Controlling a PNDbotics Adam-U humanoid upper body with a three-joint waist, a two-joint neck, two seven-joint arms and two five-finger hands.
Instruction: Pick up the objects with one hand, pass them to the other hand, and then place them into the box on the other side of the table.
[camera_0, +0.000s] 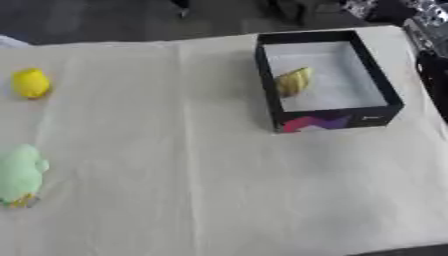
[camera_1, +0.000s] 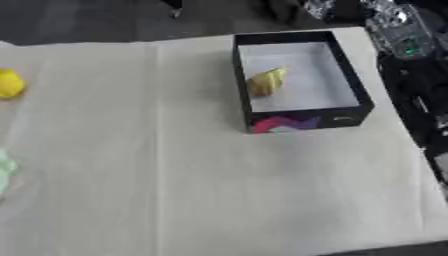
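While the tabletop (camera_0: 219, 165) fills nearly the whole of both views, a strip of dark floor shows past its far edge at twelve o'clock, with some dark shapes standing on it that cannot be made out. A pale beige covering lies over the tabletop, creased lengthwise in a few faint lines. Toward two o'clock stands the box (camera_0: 385, 95), black on the outside with a white floor and a pink and purple mark on its near wall. It sits upright and slightly askew to the tabletop's edges. Inside it, against the wall on the nine o'clock side, lies a yellowish object (camera_0: 295, 80) with faint ridges. Well apart from the box, at nine o'clock near the tabletop's edge, rests a bright yellow object (camera_0: 31, 83), rounded in shape. Nearer, at about eight o'clock, lies a pale green soft object (camera_0: 19, 172) with a small yellow bit at its near end. In the right eye view, dark and silver machine parts (camera_1: 404, 42) show at the two o'clock edge beyond the tabletop; neither hand can be made out in either view, so its fingers' state cannot be told.
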